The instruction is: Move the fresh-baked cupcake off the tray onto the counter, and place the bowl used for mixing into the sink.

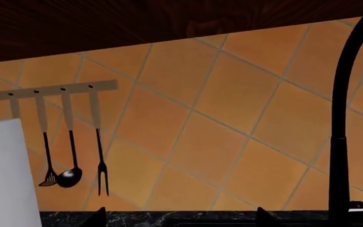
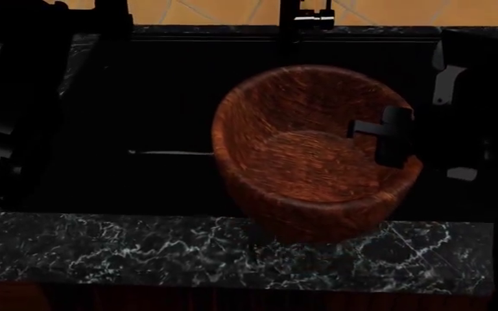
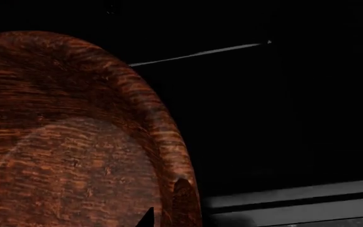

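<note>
The reddish-brown wooden bowl (image 2: 310,155) hangs tilted over the black sink (image 2: 145,116), with its lower part over the front counter strip (image 2: 128,253). My right gripper (image 2: 394,139) is shut on the bowl's right rim. In the right wrist view one fingertip (image 3: 147,218) lies inside the bowl (image 3: 62,142), against the rim; the other is hidden behind the wall. My left gripper (image 1: 180,218) is open and empty, its tips wide apart, facing the tiled back wall above the counter (image 1: 150,218). The cupcake and the tray are out of view.
The tall black faucet (image 2: 297,19) stands behind the sink and also shows in the left wrist view (image 1: 340,142). A rack with hanging utensils (image 1: 68,142) is on the orange tiled wall. A white board (image 1: 2,175) stands at that view's edge. My dark left arm (image 2: 11,129) hangs over the sink's left side.
</note>
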Controlling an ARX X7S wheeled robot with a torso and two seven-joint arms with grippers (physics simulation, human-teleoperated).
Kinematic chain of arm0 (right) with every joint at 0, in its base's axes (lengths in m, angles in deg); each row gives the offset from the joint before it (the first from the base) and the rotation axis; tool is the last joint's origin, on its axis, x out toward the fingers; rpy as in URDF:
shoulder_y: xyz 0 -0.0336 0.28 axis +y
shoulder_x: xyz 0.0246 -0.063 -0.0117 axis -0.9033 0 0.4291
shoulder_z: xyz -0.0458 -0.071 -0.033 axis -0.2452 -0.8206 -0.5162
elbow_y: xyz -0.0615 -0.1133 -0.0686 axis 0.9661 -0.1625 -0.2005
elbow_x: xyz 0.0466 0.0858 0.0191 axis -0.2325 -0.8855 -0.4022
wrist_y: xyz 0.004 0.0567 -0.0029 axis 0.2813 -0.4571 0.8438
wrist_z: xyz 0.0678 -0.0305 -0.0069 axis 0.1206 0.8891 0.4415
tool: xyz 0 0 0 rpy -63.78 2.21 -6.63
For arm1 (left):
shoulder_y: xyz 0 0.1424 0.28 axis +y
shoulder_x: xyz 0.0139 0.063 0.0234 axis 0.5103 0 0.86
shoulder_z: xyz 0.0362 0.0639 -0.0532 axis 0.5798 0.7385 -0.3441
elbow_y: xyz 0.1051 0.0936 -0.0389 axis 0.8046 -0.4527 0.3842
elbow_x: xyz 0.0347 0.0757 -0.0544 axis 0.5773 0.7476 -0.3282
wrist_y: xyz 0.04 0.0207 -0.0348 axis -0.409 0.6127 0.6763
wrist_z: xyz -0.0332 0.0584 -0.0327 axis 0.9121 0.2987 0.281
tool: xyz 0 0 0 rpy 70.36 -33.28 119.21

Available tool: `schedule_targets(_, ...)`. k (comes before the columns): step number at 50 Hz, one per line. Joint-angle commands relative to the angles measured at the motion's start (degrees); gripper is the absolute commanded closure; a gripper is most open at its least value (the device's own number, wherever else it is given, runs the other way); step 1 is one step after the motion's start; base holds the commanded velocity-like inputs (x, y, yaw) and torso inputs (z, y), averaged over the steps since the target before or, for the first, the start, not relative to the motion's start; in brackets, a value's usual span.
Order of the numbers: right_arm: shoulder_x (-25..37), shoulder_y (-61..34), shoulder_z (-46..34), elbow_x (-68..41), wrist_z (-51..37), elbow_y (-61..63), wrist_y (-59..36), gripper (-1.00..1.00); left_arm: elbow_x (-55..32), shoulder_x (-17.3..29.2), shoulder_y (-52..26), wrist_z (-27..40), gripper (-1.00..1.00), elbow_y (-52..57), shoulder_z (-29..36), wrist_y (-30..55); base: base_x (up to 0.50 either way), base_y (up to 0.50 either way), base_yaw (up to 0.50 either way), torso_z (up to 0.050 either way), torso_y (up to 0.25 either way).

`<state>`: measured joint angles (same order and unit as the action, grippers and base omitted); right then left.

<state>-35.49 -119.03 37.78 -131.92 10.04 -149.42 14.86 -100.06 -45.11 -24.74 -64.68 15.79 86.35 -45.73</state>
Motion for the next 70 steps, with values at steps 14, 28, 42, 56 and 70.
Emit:
schedule_targets(14,0.0,0.7,1.1,0.0,1.2,-0.7,1.4,1.0,3.2,0.4,1.3,0.8,-1.0,2.4,-1.1,0.0,0.28,0.0,0.0,0.001,0.0)
schedule_targets(28,0.0,0.6,0.9,0.4,1.6,-1.1,1.5,1.0,3.1,0.5,1.5,0.8,-1.0,2.6,-1.0,0.0,0.28,0.0,0.0,0.0,0.001)
schedule_targets(42,0.5,0.8,1.9,-0.3,-0.1,0.4,0.5,1.0,3.0,0.4,1.3,0.8,-1.0,2.3,-1.0,-0.1,0.27,0.0,0.0,0.0,0.001)
schedule_targets(56,0.2,0.8,1.4,0.4,1.0,-0.8,1.2,1.0,2.9,0.3,1.1,0.7,-1.0,1.9,-1.0,-0.2,0.28,0.0,0.0,0.0,0.001)
schedule_targets(70,0.5,2.2,2.1,-0.3,-0.1,0.6,0.4,1.0,2.8,0.8,1.5,1.1,-1.0,3.4,-0.8,0.6,0.2,0.0,0.0,0.0,0.001)
